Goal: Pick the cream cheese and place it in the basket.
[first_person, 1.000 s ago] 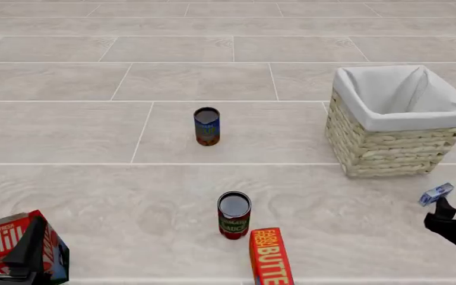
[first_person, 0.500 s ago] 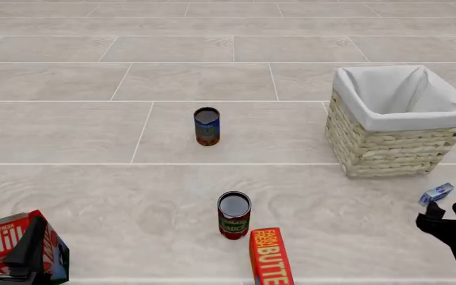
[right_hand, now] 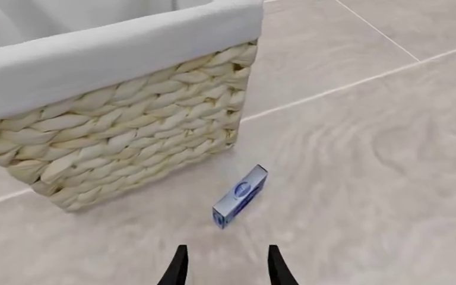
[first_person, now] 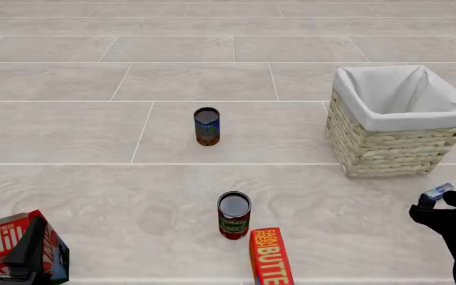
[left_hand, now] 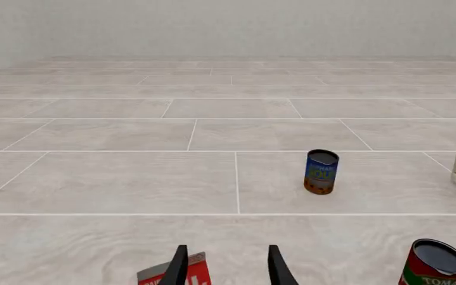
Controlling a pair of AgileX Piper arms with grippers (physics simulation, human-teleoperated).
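You are seeing one cream cheese (right_hand: 240,196), one basket (right_hand: 125,113), two cans; both grippers (right_hand: 224,267) (left_hand: 225,268) are gaping slightly, empty.

Tiled table (first_person: 69,130) — basket (first_person: 386,148), cream cheese (right_hand: 240,196), two cans (first_person: 206,126) — cartons.

Basket (first_person: 386,148): rough woven straw w/ matt white cloth liner. Cream cheese (right_hand: 240,196): smooth glossy box. Table (first_person: 93,196): matt stone-look tiles.
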